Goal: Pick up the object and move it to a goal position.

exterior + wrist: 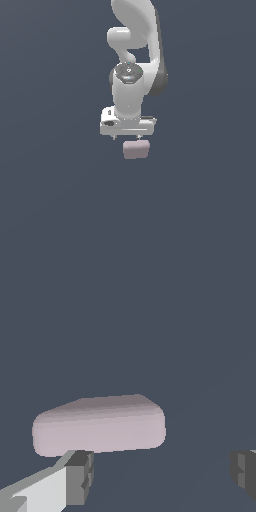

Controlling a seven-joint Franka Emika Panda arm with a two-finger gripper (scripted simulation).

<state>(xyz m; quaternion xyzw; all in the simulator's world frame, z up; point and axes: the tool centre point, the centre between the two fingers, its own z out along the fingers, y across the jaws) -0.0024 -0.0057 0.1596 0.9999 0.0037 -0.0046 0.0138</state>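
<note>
Pale mauve-pink block, matte and round-edged, just below the white arm in the exterior view, its top edge in full view a little below the hand's underside. No brand, label or lettering readable on block or arm. Gripper spread wide in the wrist view: one grey pad close against the block's near face, the other pad well apart from the block and cut off by the frame edge. Nothing clamped; gap between near pad and block too fine to judge as touching or clear. Fingers barely visible outside, only small stubs under the hand. Upper arm links cropped by the frame's top. Plain dark blue-grey ground all round, featureless, so the block's resting on it or hanging above it not discernible.
</note>
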